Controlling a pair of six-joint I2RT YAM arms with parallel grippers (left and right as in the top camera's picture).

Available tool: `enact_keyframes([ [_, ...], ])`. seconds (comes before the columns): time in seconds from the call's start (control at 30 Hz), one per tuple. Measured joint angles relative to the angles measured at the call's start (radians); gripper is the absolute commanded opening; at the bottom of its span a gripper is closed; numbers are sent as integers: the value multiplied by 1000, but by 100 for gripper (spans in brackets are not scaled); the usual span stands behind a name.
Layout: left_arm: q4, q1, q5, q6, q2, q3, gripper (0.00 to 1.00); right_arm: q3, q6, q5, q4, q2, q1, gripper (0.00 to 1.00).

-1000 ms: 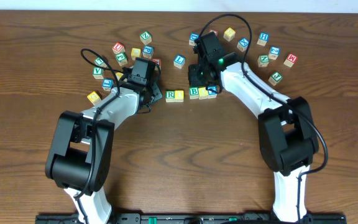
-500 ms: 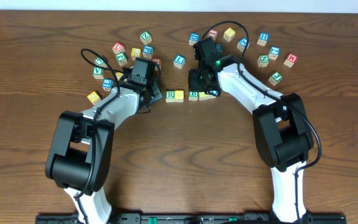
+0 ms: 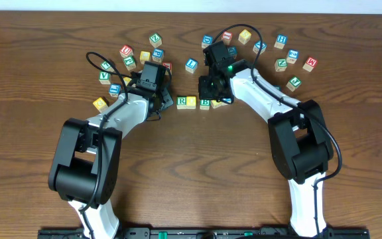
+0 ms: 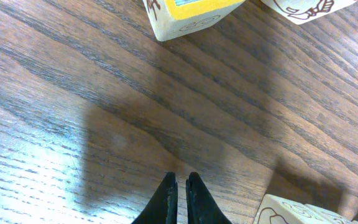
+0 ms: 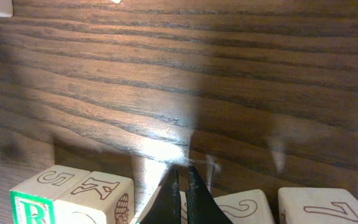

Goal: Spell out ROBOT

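Overhead, the green R cube (image 3: 182, 101) sits on the table (image 3: 191, 172) with a yellow-topped cube (image 3: 191, 101) touching its right side. Then comes a narrow gap, then the B cube (image 3: 205, 103) and a second yellow-topped cube (image 3: 217, 101). The right gripper (image 5: 180, 186), clenched on nothing, hangs over that gap and B, and its arm covers whatever lies further right. The left gripper (image 4: 179, 193), likewise pinched empty, hovers left of R above bare wood. Stray lettered cubes (image 3: 280, 53) crowd the far side.
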Motion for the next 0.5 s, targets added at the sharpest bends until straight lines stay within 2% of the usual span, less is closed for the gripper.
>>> enact_keyframes([
  [0.2, 0, 0, 0, 0, 0, 0, 8, 0, 0, 0, 19, 0, 0, 1],
  [0.5, 0, 0, 0, 0, 0, 0, 7, 103, -21, 0, -110, -3, 0, 1],
])
